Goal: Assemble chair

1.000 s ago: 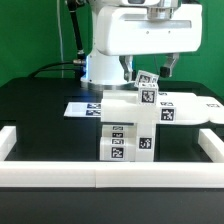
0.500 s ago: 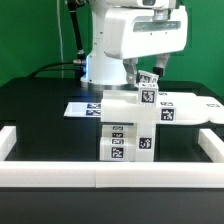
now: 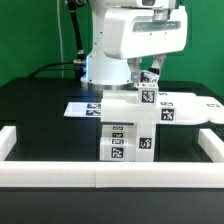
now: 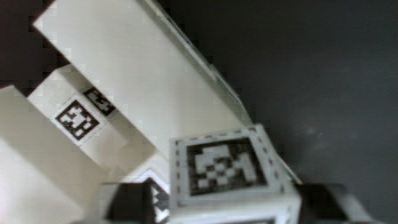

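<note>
Low white border rail [image 3: 60, 172] across the frame's bottom; flat white marker board [image 3: 82, 107] centre-left. Chunky matte white chair [image 3: 128, 130], tagged, centre. Two-finger gripper [image 3: 150, 74] closing on its tagged post [image 4: 228, 170].

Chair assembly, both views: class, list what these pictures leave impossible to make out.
- Gripper fingertips: exterior view, too small and partly behind the tagged block.
- Chair rear side: exterior view, hidden by its own blocks.
- Grip on the tagged block: wrist view, cut off by the picture's edge, blurred.

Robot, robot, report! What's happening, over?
End effector closing on small tagged block. Chair part-built, standing by marker board. Nothing in the way.
</note>
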